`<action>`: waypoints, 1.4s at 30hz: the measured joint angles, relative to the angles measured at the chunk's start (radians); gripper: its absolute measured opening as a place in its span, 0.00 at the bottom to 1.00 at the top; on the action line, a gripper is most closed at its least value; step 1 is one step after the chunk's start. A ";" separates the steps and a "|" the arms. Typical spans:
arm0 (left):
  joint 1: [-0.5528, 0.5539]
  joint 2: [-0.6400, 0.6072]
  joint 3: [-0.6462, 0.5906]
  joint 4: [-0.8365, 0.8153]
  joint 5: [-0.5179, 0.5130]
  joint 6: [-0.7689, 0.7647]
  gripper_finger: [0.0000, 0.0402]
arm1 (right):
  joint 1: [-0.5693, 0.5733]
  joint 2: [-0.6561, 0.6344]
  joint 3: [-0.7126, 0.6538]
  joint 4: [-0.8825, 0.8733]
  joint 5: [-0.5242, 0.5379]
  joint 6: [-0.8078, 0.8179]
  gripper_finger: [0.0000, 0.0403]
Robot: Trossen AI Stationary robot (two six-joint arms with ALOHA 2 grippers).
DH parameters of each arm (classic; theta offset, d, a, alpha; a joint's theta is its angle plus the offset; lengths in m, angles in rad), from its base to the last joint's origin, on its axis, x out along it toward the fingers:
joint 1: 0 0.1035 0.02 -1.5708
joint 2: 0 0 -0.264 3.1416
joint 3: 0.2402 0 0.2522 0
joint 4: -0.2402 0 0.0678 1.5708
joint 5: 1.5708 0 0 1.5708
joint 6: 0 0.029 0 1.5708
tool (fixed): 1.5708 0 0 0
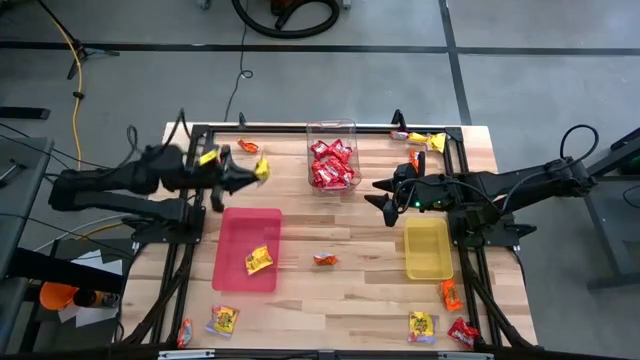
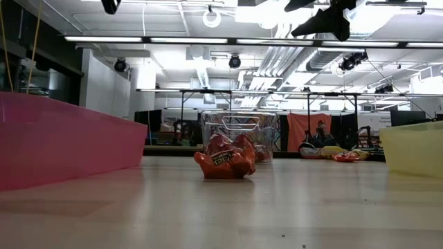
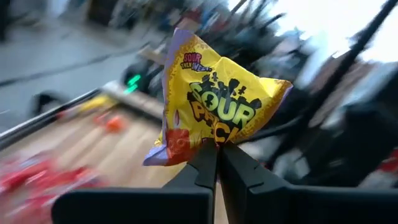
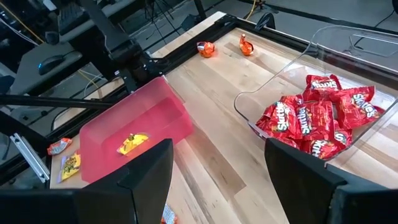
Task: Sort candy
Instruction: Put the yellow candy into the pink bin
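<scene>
A: Where's the candy?

B: A yellow packet [image 3: 214,102] hangs pinched by its bottom seam in the shut left gripper [image 3: 217,163], above the table near the pink tray [image 1: 248,249].

A: And the right gripper [image 1: 383,200]?

B: Open, empty, beside the tub [image 1: 332,160].

A: Handling?

B: Looks light, crinkly, probably slippery; edge seams seem the best hold.

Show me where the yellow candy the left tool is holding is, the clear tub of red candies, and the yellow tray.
yellow candy packet [image 3: 214,106], left wrist view, middle of its printed face.
clear tub [image 1: 314,130], high view, on its far-left rim.
yellow tray [image 1: 427,262], high view, on its bare floor.
</scene>
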 joint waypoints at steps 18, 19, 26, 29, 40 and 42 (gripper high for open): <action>-0.263 0.000 -0.399 0.579 -0.193 -0.076 0.00 | 0.000 0.000 0.000 0.067 -0.002 -0.004 0.62; -0.263 0.000 -0.398 0.576 -0.193 -0.089 0.00 | 0.000 0.000 0.000 0.067 -0.002 -0.004 0.62; -0.296 0.007 -0.283 0.229 -0.035 -0.278 0.00 | 0.000 0.000 0.000 0.067 -0.002 0.000 0.62; -0.361 0.037 -0.145 -0.158 -0.025 -0.325 0.00 | 0.000 0.000 0.000 0.067 -0.002 0.000 0.62; -0.511 0.301 0.003 -0.756 -0.071 -0.385 0.01 | 0.000 0.000 0.000 0.066 0.002 -0.005 0.62; -0.512 0.349 0.003 -0.754 -0.067 -0.363 0.04 | 0.000 0.000 0.000 0.066 0.002 -0.007 0.62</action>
